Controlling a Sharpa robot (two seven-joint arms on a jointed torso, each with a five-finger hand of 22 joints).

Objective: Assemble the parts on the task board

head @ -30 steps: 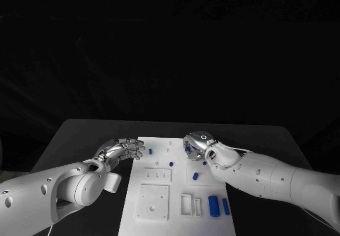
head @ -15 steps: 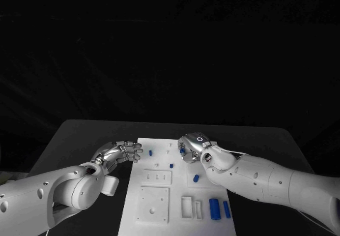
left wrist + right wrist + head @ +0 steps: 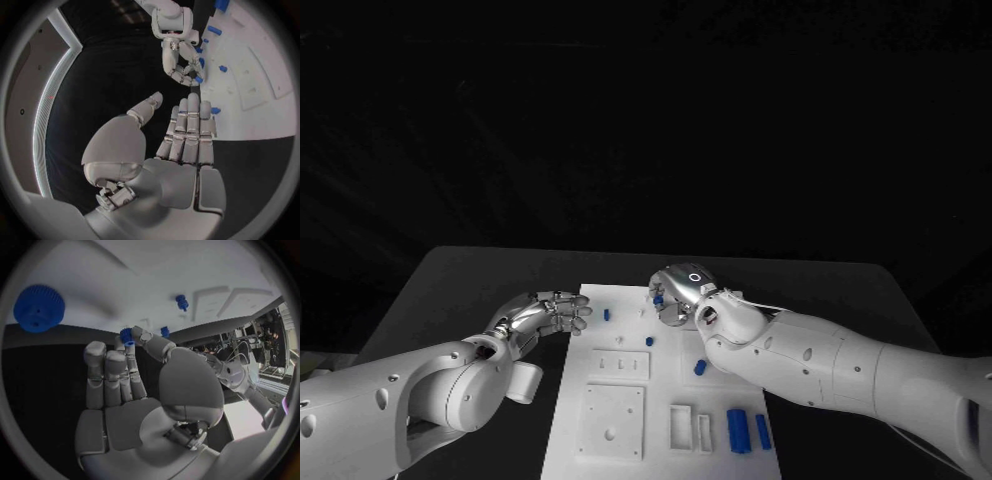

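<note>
The white task board [image 3: 620, 405] lies in the middle of the black table. My right hand [image 3: 679, 291] hovers over the board's far end and pinches a small blue toothed part [image 3: 127, 335] between thumb and a finger; the same part [image 3: 198, 79] shows in the left wrist view. My left hand [image 3: 545, 315] is beside the board's left edge with its fingers [image 3: 187, 125] stretched out and holds nothing. A blue peg [image 3: 606, 314] stands just right of its fingertips. More blue pegs [image 3: 649, 341] [image 3: 700, 367] stand mid-board.
Two longer blue pieces [image 3: 737, 430] [image 3: 762, 430] lie at the board's near right corner, beside a white slotted block [image 3: 679, 422]. A blue gear [image 3: 39, 307] sits on the board on the near side of my right hand. Bare black table [image 3: 473, 275] lies on both sides.
My right hand has moved left and a little farther across the board with the blue part in its pinch. My left hand has stayed in place beside the board's left edge.
</note>
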